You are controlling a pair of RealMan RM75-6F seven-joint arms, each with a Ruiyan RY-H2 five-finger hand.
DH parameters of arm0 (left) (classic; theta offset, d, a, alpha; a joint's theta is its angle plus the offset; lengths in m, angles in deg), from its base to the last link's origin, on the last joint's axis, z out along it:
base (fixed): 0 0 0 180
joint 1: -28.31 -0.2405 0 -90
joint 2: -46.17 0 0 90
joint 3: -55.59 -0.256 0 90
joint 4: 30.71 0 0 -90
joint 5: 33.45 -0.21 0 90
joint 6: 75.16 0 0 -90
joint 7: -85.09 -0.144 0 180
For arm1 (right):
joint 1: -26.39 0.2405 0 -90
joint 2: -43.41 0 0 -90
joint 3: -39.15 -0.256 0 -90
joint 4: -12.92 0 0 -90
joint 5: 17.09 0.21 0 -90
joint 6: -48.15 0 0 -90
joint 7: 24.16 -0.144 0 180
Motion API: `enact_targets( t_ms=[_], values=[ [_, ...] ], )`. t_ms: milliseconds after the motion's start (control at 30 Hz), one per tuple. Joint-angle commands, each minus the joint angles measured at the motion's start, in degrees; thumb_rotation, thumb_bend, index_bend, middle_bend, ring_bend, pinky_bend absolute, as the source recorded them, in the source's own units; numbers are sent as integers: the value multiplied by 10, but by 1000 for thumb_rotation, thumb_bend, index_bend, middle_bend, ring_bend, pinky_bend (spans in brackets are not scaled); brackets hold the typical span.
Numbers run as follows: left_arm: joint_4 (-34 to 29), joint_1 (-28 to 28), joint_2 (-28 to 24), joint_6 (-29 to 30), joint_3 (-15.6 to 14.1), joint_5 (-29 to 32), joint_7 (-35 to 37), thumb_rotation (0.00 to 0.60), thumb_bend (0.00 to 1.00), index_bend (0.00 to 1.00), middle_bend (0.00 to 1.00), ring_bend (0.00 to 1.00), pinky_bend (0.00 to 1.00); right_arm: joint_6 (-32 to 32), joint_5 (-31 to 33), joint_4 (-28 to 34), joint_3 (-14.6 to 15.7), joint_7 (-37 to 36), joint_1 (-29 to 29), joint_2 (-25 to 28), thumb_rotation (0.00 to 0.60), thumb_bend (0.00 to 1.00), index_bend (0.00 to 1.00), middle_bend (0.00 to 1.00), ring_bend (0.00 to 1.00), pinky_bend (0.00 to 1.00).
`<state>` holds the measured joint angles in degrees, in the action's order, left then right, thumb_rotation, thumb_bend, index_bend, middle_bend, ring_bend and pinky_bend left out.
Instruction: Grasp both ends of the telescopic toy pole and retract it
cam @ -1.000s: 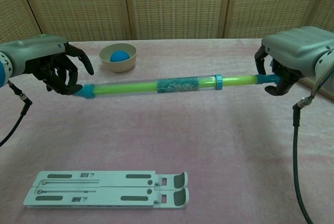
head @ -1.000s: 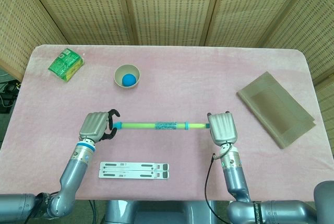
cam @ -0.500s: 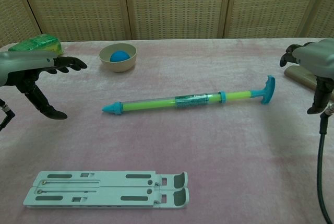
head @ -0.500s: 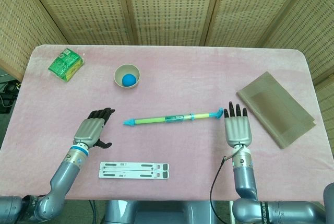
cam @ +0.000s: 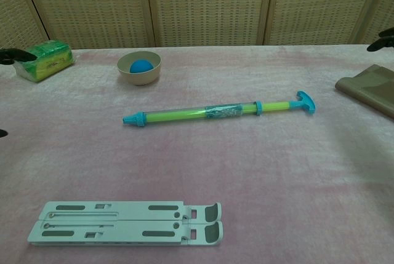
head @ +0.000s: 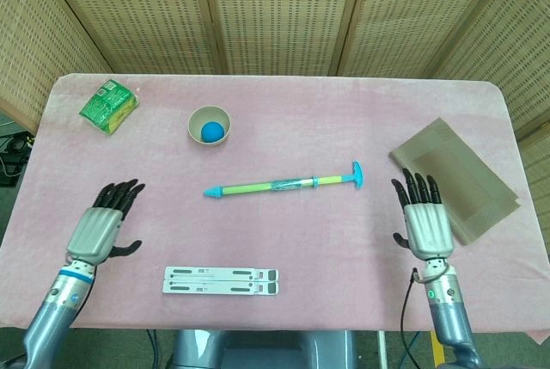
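The telescopic toy pole (head: 284,185) (cam: 215,111) lies on the pink table, green tube with a blue pointed tip at its left end and a blue T-handle at its right end. My left hand (head: 101,228) hovers well left of the tip, fingers spread, holding nothing. My right hand (head: 424,219) sits to the right of the T-handle, fingers spread and empty. In the chest view only dark fingertips (cam: 12,56) of the left hand and fingertips (cam: 383,39) of the right hand show at the edges.
A beige bowl (head: 210,125) with a blue ball stands behind the pole. A green packet (head: 109,105) lies at the back left, a brown folded cloth (head: 455,177) at the right by my right hand, a white folded stand (head: 221,280) near the front edge.
Both hands let go of the pole and drew back outward toward the front. The pole dropped onto the table and now lies still, slightly tilted.
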<state>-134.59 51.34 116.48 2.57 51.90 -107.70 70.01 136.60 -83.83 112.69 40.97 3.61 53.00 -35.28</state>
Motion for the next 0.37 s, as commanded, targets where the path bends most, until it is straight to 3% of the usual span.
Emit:
enact_targets(
  t_ms=[33, 200, 367],
  values=[
    [69, -73, -1, 80, -49, -68, 34, 600, 223, 0, 0, 0, 0, 66, -156, -128, 67, -159, -86, 19, 600, 242, 124, 0, 0, 0],
    [97, -109, 3, 117, -55, -94, 46, 600, 223, 0, 0, 0, 0, 116, -213, -190, 68, -218, -117, 8, 600, 238, 122, 0, 0, 0],
    [107, -129, -1, 130, -58, -99, 53, 600, 223, 0, 0, 0, 0, 117, -220, -208, 66, -236, -133, 4, 600, 238, 121, 0, 0, 0]
  ],
)
